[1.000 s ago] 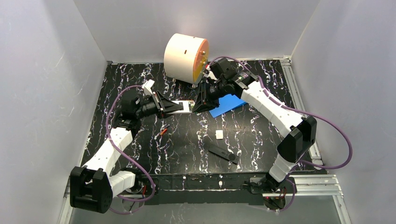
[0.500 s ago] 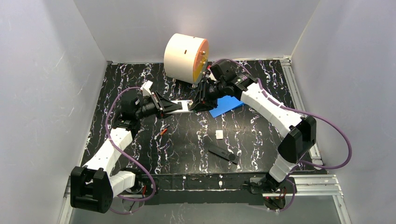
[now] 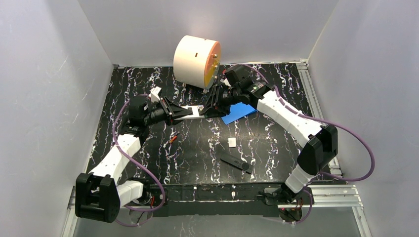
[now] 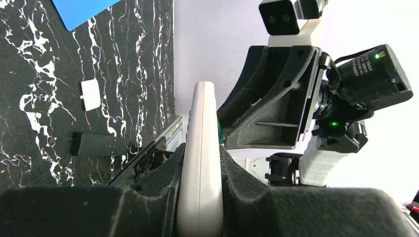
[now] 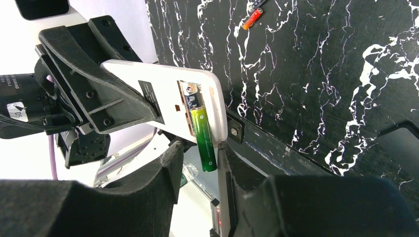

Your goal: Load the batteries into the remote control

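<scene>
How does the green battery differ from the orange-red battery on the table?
The green battery is green and yellow; the orange-red battery is orange-red. The green battery sits in the white remote's open compartment, held off the table by the left gripper; the orange-red battery lies on the table. The right gripper's fingers flank the green battery; no gripper is near the orange-red battery. Both are thin cylinders.

White remote [image 5: 168, 86], green-to-yellow battery [image 5: 202, 140], orange-red battery [image 5: 252, 18], black table [image 3: 197, 148] veined white, blue sheet [image 3: 237, 112]
</scene>
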